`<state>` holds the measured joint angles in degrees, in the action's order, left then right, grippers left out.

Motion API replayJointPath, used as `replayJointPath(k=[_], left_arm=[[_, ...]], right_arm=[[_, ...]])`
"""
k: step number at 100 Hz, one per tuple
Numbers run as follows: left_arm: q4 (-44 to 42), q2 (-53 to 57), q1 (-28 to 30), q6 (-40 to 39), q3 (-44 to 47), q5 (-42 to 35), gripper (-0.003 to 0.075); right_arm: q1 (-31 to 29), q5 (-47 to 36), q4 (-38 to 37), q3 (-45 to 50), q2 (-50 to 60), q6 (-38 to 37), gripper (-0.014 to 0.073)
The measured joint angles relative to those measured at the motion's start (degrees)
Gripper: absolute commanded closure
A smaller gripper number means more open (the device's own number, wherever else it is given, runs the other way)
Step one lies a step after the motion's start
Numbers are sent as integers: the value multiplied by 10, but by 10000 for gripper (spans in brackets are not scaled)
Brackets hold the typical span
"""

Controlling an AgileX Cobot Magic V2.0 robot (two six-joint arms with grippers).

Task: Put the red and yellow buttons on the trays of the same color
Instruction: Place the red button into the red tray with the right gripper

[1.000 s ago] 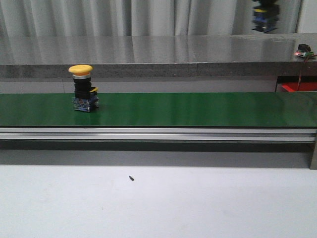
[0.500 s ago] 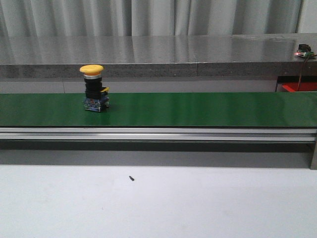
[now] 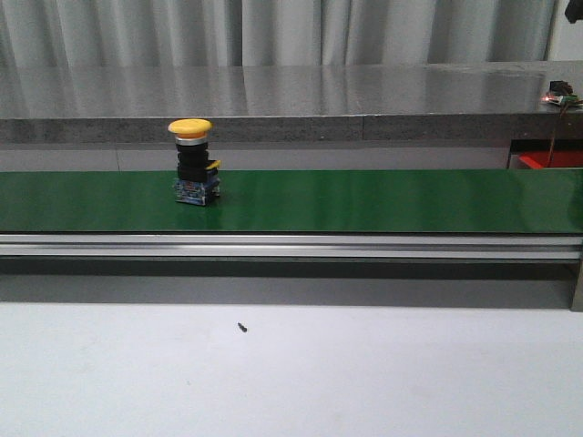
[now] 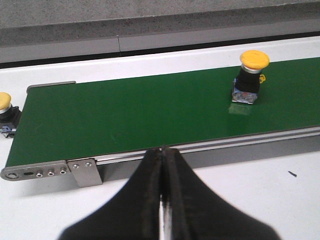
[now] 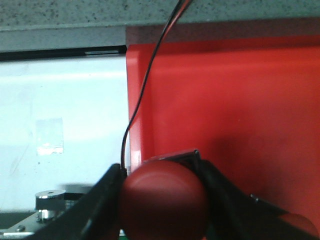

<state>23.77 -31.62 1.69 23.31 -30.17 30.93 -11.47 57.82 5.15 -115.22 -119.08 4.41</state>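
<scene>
Hovering over the red tray (image 5: 240, 100), the right hand (image 5: 162, 200) has a red button (image 5: 162, 200) clamped by its domed cap between the two dark fingers (image 5: 100, 200), and from the wrist camera the button looks to sit just at the tray's near edge rather than well inside it. That's the first worry: let go here and the button could catch the rim and tip out onto the white tabletop (image 5: 60, 95) beside it. There's also a thin black and red wire (image 5: 145, 90) trailing down right next to the tray edge; a careless drop could snag it. How high the button hangs above the tray floor I can't judge from this close view.

Over on the other side, a yellow button (image 3: 194, 164) stands upright on the green conveyor belt (image 3: 364, 200), toward the left half of it. The left hand (image 4: 162, 200) is pinched fully closed with nothing in it, parked short of the belt's near rail. If the belt is running, that button will drift away from the left arm, and a late reach could knock the tall, top-heavy thing over. A second yellow button (image 4: 5, 102) sits off the belt's end, partly cut off by the frame edge. No yellow tray is in view anywhere.
</scene>
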Motion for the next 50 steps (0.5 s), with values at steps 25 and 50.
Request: replayJointPath(k=[25, 50], left_arm=[[1, 0, 0, 0, 0, 1, 740], [1, 0, 0, 0, 0, 1, 740]], right_arm=[[-12, -19, 1, -18, -56, -21, 404], [-23, -47, 1, -22, -88, -26, 404]])
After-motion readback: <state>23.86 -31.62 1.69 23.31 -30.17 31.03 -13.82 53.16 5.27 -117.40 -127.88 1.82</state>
